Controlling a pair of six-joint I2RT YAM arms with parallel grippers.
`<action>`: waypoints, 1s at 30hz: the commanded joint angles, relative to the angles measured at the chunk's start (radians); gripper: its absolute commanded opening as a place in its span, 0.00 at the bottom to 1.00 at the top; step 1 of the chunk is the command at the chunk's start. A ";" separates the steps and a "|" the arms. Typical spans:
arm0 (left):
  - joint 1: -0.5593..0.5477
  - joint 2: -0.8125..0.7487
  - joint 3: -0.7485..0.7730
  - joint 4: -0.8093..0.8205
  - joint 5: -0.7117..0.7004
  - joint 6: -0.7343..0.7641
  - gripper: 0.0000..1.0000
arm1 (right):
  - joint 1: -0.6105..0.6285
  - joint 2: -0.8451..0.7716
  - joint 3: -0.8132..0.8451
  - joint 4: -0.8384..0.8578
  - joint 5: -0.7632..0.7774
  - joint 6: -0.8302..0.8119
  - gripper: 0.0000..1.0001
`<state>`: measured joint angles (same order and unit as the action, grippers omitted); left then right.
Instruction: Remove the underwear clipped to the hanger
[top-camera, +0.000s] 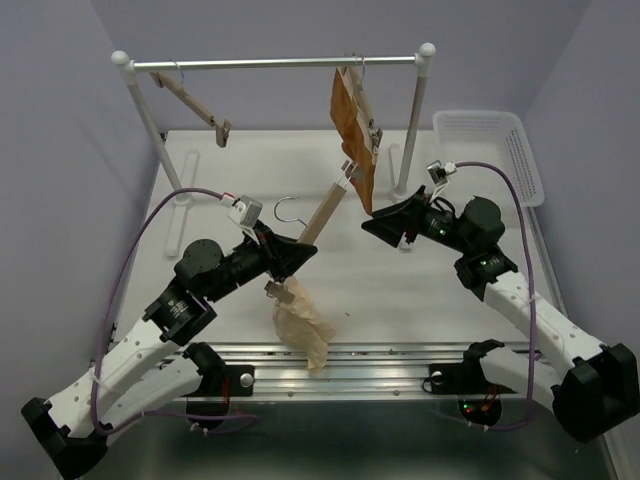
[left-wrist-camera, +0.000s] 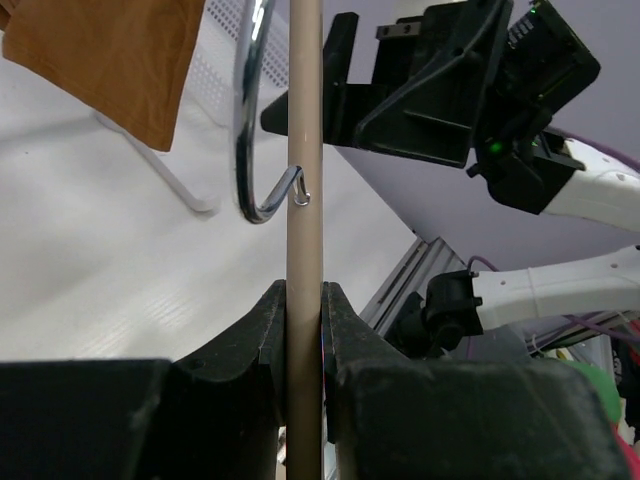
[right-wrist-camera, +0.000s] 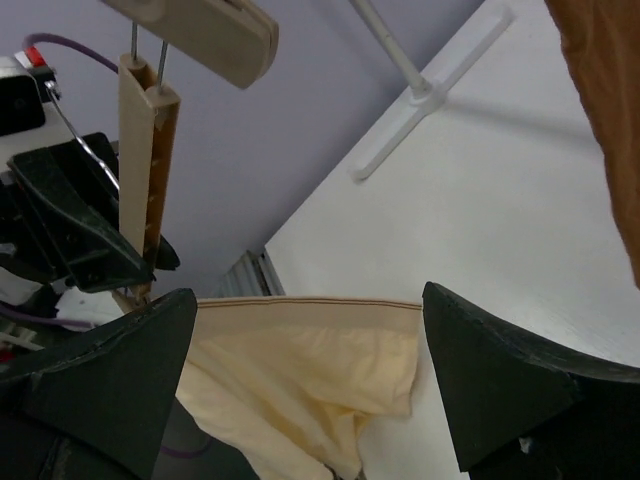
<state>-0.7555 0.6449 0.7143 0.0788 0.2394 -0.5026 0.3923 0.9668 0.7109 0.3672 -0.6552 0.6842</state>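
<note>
**Over the middle of the counter: one clip seems free, one is left**

Above the counter (top-camera: 400, 290), our left hand (top-camera: 298, 252) is closed around the wooden bar of the hanger (top-camera: 325, 210). It holds the hanger off the rail (top-camera: 270, 63), tilted, with the hook on the left side. The underwear (top-camera: 305, 325) is cream coloured and hangs crumpled from the near clip (top-camera: 273, 290), down toward the near edge. The far clip (top-camera: 347, 180) appears to carry no cloth, so we judge that one side is released and the task is about half done. Our right hand (top-camera: 372, 226) has its fingers spread wide and grips nothing. It is just right of the far end of the bar. What is left, as we see it, is to open the near clip or pull the cloth out of it, so that the garment comes away fully. The rust-orange pair (top-camera: 352, 120) on the rail is not our concern.
</note>
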 joint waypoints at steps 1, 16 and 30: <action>0.002 0.013 0.005 0.156 0.060 -0.056 0.00 | 0.034 0.055 0.013 0.380 -0.103 0.200 1.00; 0.002 0.157 -0.015 0.352 0.100 -0.145 0.00 | 0.111 0.147 0.004 0.550 0.077 0.229 1.00; 0.001 0.191 0.004 0.403 0.169 -0.146 0.00 | 0.221 0.200 0.004 0.647 0.166 0.202 0.85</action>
<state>-0.7555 0.8448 0.6792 0.3714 0.3691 -0.6403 0.5804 1.1481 0.6968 0.9344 -0.5343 0.9115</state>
